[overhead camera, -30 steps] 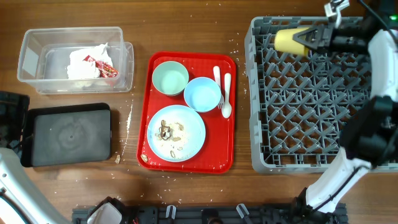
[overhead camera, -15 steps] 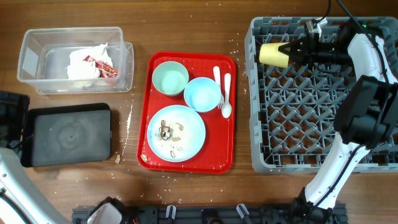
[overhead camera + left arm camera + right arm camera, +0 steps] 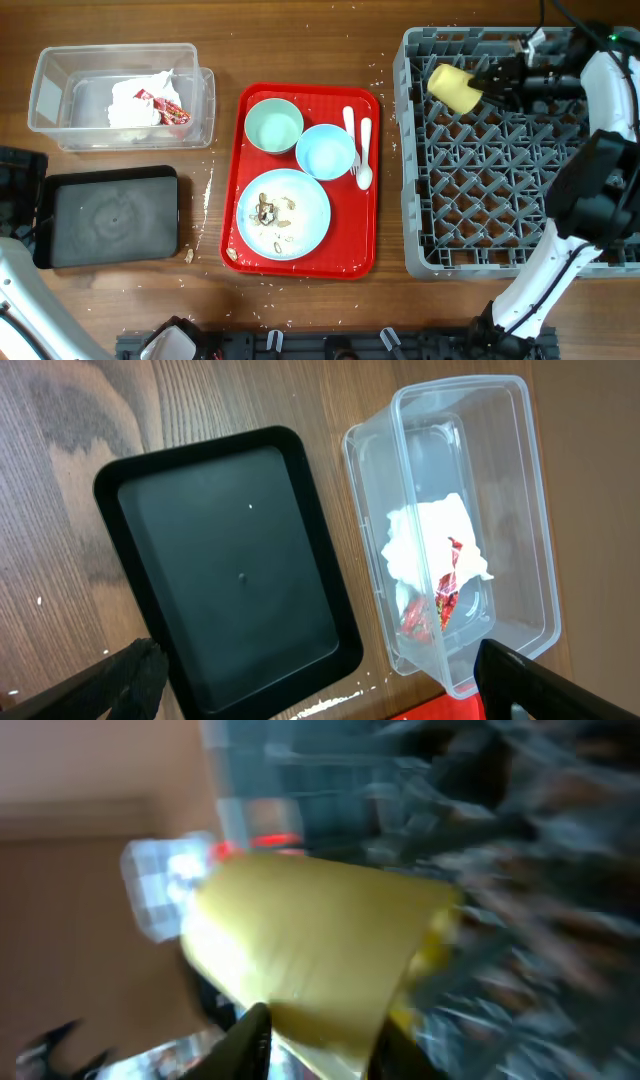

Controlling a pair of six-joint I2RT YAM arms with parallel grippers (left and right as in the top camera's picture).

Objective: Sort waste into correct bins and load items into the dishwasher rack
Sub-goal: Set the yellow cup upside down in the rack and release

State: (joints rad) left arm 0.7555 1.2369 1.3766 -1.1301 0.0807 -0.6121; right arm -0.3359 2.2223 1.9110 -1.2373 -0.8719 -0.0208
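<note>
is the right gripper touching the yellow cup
Touching. The overhead view shows the right gripper opening on the yellow cup at one end, letting it go tilted over the rack.

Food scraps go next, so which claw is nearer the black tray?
Left. The left claw sits open just beside the black tray. The right claw is releasing the yellow cup over the dishwasher rack, beyond the red tray.

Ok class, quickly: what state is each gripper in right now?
Left gripper: open, empty.
Right gripper: opening, letting go of the yellow cup, over the dishwasher rack.
</note>
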